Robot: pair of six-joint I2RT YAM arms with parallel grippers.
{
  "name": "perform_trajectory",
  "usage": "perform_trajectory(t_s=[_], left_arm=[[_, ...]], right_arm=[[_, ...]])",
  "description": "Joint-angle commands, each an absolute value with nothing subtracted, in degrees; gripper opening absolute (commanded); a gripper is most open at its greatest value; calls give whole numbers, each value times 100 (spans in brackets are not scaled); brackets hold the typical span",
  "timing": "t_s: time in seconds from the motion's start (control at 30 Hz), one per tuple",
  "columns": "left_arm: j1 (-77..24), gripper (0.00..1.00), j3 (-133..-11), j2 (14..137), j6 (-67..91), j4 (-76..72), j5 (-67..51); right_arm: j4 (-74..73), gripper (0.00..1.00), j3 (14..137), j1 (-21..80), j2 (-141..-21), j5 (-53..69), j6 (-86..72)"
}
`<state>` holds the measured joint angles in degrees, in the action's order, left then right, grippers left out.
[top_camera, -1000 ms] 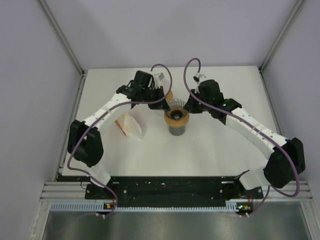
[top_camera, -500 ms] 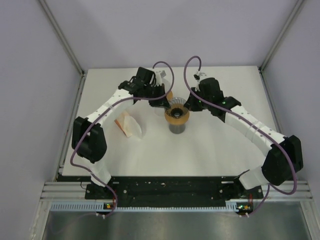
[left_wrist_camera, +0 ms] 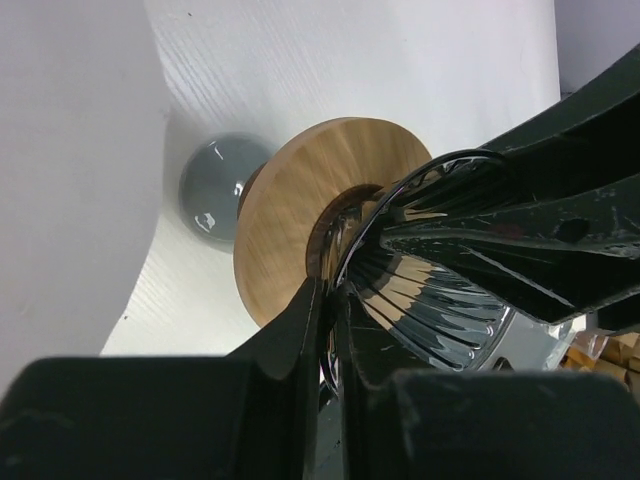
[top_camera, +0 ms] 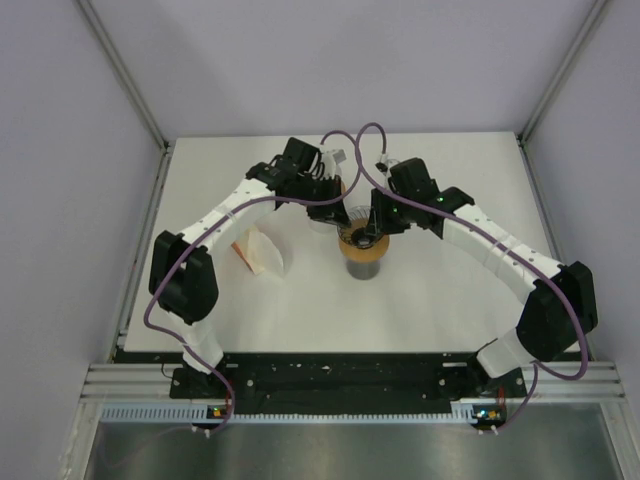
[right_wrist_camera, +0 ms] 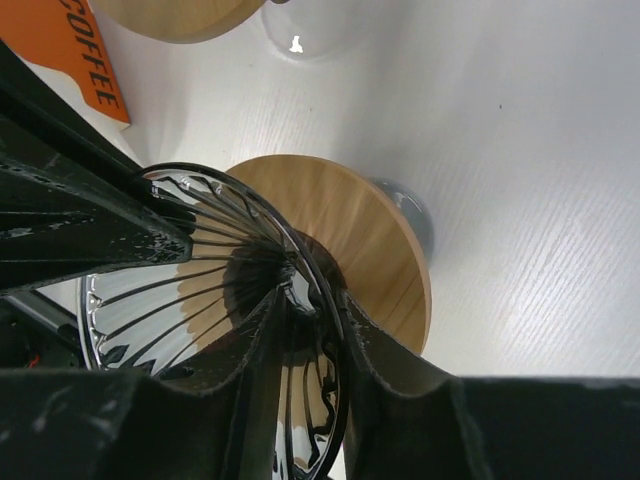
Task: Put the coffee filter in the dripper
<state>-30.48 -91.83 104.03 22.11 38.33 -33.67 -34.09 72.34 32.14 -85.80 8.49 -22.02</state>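
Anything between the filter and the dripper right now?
On the table, no: only bare surface lies between the filter and the dripper. The dripper's mouth is crowded, though. The left gripper pinches its rim and the right gripper straddles the rim from the other side, both reaching over the opening.

A grey cup (left_wrist_camera: pixel 215 187) (glossy) stands on the white table (left_wrist_camera: pixel 300 60).
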Motion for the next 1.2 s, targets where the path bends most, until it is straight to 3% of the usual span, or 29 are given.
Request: perform_trajectory(t_s=[0.0, 0.3, 0.6, 0.83, 1.0, 1.1, 1.17], left_arm=[[-3076, 15, -9193, 10512, 1925, 4412, -3182], [-3085, 36, -9641, 10222, 1767, 4377, -3041], [-3094, 43, -9817, 10125, 1661, 4430, -2848], [-3103, 50, -10054, 10081, 1538, 4500, -2699], [-3111, 50, -10371, 10107, 1319, 4579, -2637], [-3103, 50, -10397, 10134, 1257, 4492, -2584], [-3129, 49, -10380, 10195, 1213, 4404, -2575]], right_arm=[[-3638, 25, 7611, 3261, -8605, 914, -2030], [-3569, 31, 7498, 3226, -8490, 949, -1776], [-2927, 44, 7075, 2971, -8174, 1371, -1609], [-2935, 50, 7400, 2971, -7946, 1389, -1241], [-3146, 61, 7953, 2962, -7682, 1406, -170], [-3068, 60, 8060, 2962, -7358, 1703, 770], [-2849, 54, 7867, 2988, -7112, 2904, 1473]])
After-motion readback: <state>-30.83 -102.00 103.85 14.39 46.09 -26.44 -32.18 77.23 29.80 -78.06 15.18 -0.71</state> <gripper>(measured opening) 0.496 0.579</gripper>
